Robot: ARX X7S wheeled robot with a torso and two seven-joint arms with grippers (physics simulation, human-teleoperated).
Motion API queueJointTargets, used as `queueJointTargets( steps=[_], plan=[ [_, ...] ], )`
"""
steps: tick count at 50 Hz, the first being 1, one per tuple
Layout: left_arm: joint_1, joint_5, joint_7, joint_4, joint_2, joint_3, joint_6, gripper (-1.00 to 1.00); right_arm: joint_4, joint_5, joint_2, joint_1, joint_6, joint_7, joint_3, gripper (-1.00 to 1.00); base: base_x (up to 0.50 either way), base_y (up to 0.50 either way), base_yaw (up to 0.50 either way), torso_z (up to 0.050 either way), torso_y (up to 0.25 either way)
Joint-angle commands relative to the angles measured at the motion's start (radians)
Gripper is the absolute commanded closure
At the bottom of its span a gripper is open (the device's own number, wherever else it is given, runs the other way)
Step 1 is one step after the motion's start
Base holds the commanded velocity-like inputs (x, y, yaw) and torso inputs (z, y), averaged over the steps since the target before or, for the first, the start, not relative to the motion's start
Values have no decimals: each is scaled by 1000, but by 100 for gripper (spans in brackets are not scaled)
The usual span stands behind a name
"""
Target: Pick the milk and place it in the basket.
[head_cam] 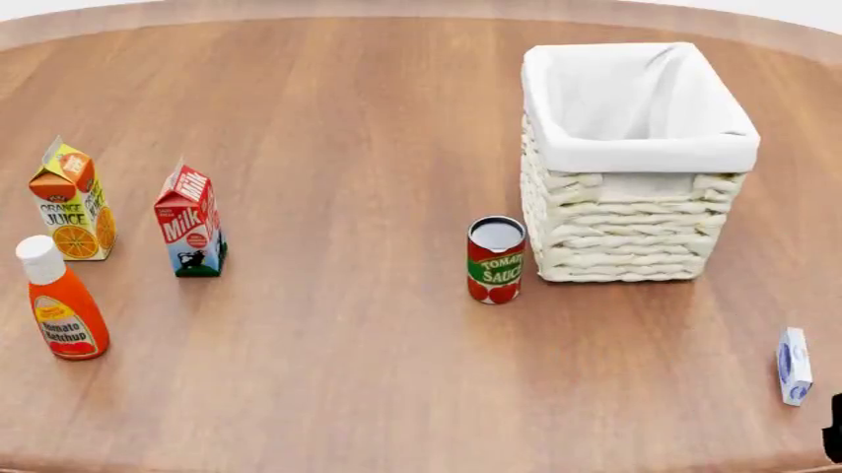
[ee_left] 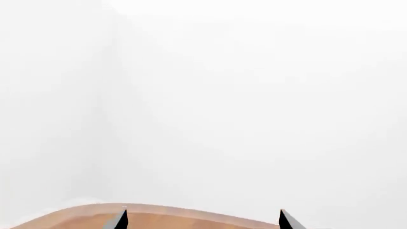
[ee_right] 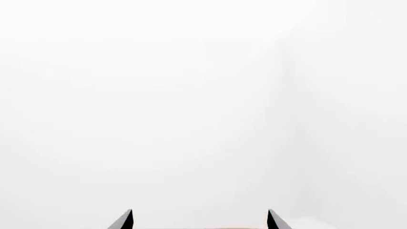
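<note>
The milk point(head_cam: 188, 222), a small carton with a red top and white and blue sides, stands upright on the left part of the round wooden table point(head_cam: 355, 374) in the head view. The basket point(head_cam: 636, 163), cream wicker with a white cloth liner, stands at the back right and holds nothing that I can see. My left gripper point(ee_left: 202, 220) is open, its two dark fingertips wide apart over the table's edge, facing white walls. My right gripper point(ee_right: 199, 219) is open too, with nothing between its tips. Neither gripper is near the milk.
An orange juice carton point(head_cam: 71, 202) and a ketchup bottle point(head_cam: 61, 302) stand left of the milk. A tomato sauce can point(head_cam: 496, 259) stands just left of the basket's front. A small white and blue box point(head_cam: 794, 366) lies near the right edge, beside a dark robot part point(head_cam: 833, 430).
</note>
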Motion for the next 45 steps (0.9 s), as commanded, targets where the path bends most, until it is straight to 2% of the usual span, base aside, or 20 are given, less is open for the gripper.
queueJointTargets(
  steps=[1, 11, 41, 45],
  plan=[
    [-26, -103, -28, 77, -36, -123, -65, -100, -62, 167, 98, -71, -32, 65, 145, -100, 0, 0, 0, 0, 0],
    [-22, -97, -29, 72, -39, -116, -55, -100, -58, 115, 101, -89, -74, 56, 79, -100, 0, 43, 0, 0, 0],
    [-14, -91, -36, 74, -65, -107, -47, -100, -52, 88, 163, -132, -141, 97, 1, -100, 0, 500, 0, 0, 0],
    [-13, -91, -37, 71, -67, -105, -46, -100, -53, 81, 171, -136, -147, 100, -9, -100, 0, 221, 0, 0, 0]
  ],
)
